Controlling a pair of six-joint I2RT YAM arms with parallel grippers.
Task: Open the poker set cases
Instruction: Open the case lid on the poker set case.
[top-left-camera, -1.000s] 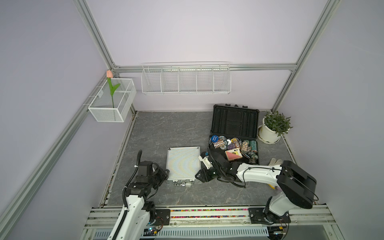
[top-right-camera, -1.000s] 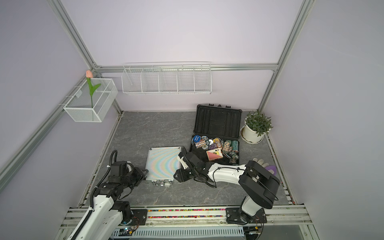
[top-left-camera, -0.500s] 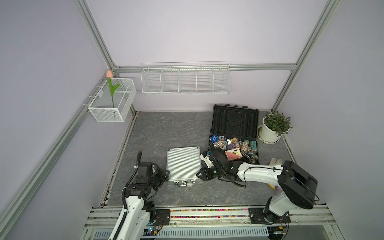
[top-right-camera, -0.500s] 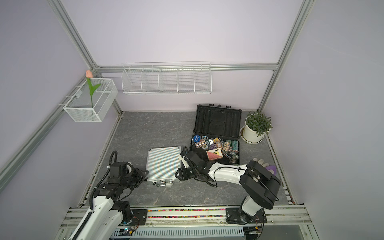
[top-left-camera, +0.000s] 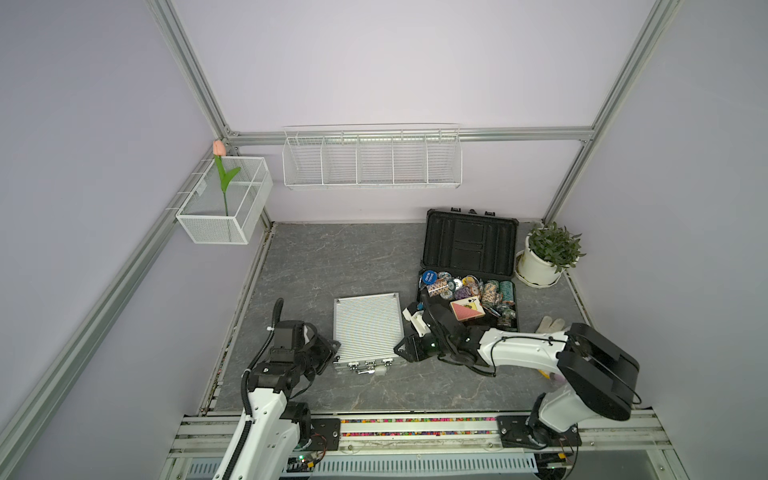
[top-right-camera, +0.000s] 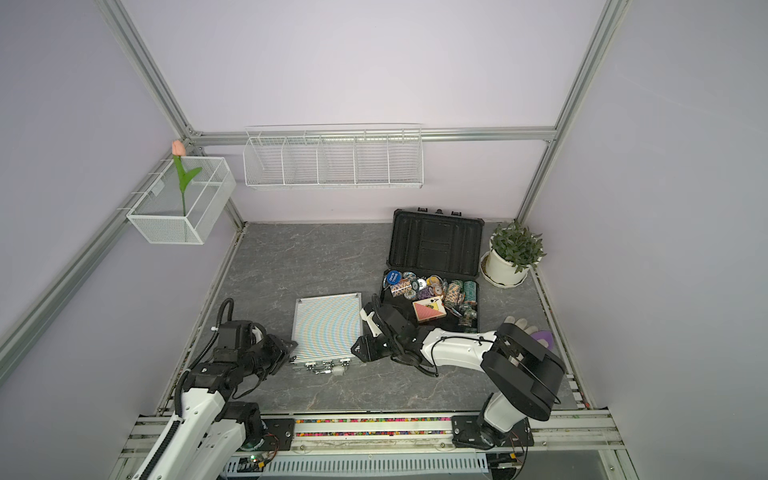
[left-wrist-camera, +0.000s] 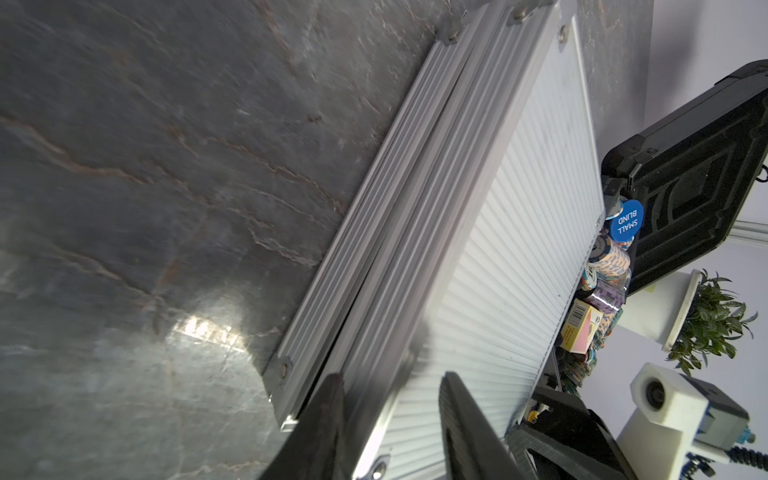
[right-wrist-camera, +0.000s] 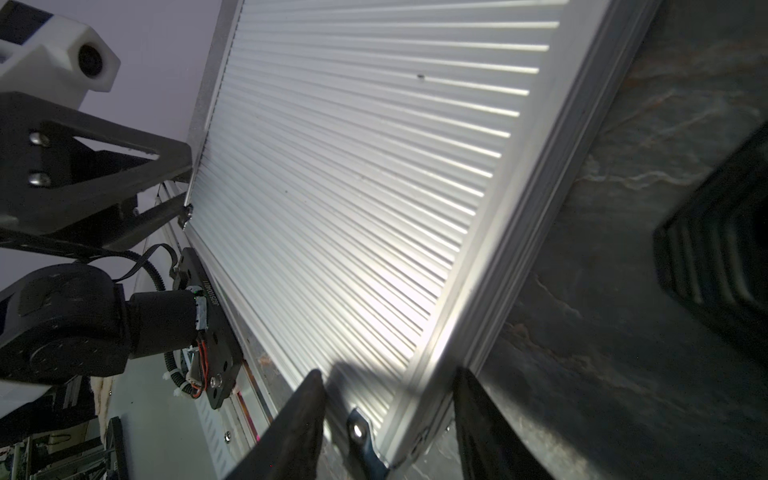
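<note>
Though the black case (top-left-camera: 468, 245) stands open, both top views show the silver case (top-left-camera: 368, 328) shut between left gripper (top-left-camera: 331, 351) and right gripper (top-left-camera: 401, 353). Left wrist: part-closed jaws pinch its lid edge. Right wrist: jaws straddle a corner, grip unclear. Next, seemingly: lift the lid evenly.

Right jaws tightened slightly around the silver case (top-left-camera: 368, 328).

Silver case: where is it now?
In both top views the silver case lies between the left claw and right claw, left of the open black case.
</note>
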